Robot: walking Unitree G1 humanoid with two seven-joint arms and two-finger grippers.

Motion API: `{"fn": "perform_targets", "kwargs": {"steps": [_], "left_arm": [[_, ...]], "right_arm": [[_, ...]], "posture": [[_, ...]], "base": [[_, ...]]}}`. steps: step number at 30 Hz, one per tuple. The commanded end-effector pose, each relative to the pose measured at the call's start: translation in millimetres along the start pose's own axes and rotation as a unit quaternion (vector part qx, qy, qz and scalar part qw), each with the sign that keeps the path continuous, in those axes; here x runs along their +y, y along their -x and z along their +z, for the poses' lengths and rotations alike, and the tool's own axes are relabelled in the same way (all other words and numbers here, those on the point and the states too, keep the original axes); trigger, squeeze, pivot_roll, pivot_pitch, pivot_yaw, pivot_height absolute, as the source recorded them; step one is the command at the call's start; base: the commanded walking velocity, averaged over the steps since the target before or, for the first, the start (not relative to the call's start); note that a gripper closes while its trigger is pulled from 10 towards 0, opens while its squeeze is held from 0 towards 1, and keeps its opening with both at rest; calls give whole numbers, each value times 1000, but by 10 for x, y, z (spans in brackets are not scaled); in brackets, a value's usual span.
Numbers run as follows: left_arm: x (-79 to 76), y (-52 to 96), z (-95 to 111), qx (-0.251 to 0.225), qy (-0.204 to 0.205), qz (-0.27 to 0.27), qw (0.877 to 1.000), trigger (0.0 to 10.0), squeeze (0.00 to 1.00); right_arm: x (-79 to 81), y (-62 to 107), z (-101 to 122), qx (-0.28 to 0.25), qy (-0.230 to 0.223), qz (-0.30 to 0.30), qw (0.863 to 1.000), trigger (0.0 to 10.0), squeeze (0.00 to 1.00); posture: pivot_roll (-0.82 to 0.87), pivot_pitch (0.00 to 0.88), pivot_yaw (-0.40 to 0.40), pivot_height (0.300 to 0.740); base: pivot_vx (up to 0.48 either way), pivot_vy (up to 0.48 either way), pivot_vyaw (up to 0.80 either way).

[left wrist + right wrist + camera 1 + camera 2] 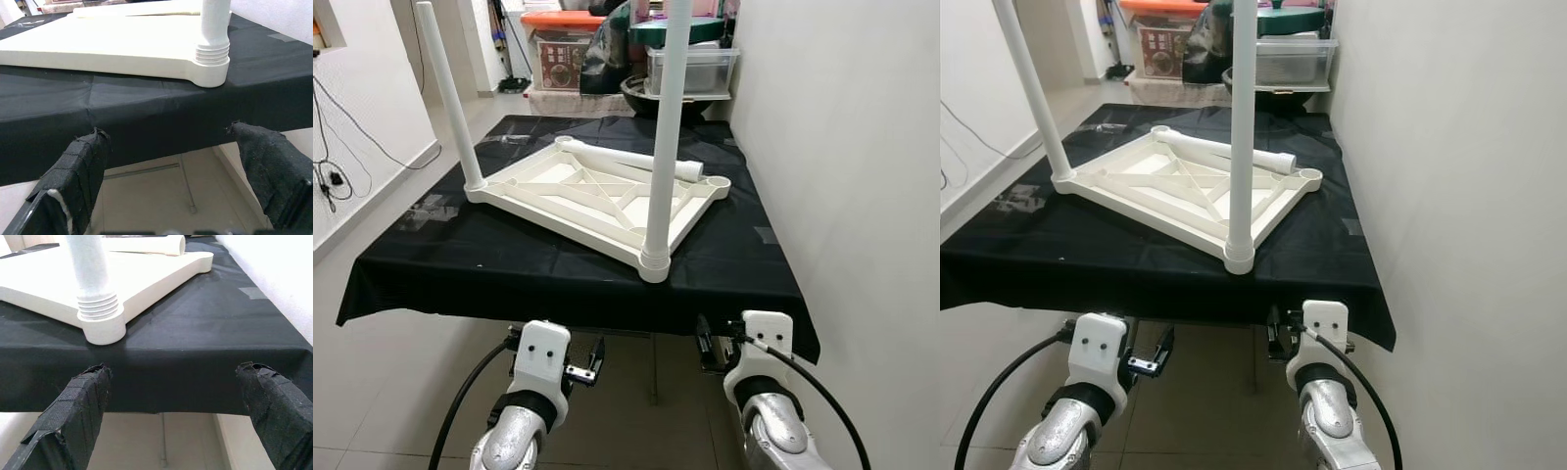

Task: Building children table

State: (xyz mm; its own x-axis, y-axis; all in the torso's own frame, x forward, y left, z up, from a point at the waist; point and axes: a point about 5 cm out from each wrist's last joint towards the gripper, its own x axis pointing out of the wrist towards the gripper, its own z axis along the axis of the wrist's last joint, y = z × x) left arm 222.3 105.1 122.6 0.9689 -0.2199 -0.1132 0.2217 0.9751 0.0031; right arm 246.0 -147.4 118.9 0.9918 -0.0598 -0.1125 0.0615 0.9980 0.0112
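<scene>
Spread wide and empty, our fingers [78, 176] on the left gripper [166, 166] hung just below the front edge of the black-draped work table [509, 264], touching nothing. Our right gripper [176, 401] was released in the same way, its fingers [274, 401] parted and bare, also below that front edge and nearer the table's right corner.

On the cloth, close to the front edge, lay the white tabletop [597, 196] upside down, its ribbed underside facing up. One screwed-in leg [664, 127] stood upright in the corner socket nearest us, its threaded collar visible in both wrist views. A second upright leg [450, 98] rose from the tabletop's left corner. Across the farther part of the tabletop a loose leg [631, 160] lay flat on the ribs, with one end by the right corner socket [717, 182], which held no leg.

Beyond the table's far edge we saw stacked storage boxes [690, 69], a dark bag and other household clutter. A white wall [842, 147] ran along the table's right side.
</scene>
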Motion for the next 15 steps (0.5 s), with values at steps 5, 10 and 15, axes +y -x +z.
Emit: {"fn": "perform_targets", "kwargs": {"steps": [5,10,15], "left_arm": [[10,-9,-39,15,-6,2,1000,10000,0],[-1,-9,-36,15,-8,0,1000,10000,0],[-3,-10,-32,15,-8,1,1000,10000,0]], "right_arm": [[6,-12,-32,13,2,0,1000,10000,0],[5,-15,-26,12,3,-1,1000,10000,0],[13,-20,-23,13,6,1,1000,10000,0]], "posture": [[61,64,3,740],[64,69,2,740],[63,71,2,740]], "base": [[-158,0,0],[-275,0,0],[-286,0,0]]}}
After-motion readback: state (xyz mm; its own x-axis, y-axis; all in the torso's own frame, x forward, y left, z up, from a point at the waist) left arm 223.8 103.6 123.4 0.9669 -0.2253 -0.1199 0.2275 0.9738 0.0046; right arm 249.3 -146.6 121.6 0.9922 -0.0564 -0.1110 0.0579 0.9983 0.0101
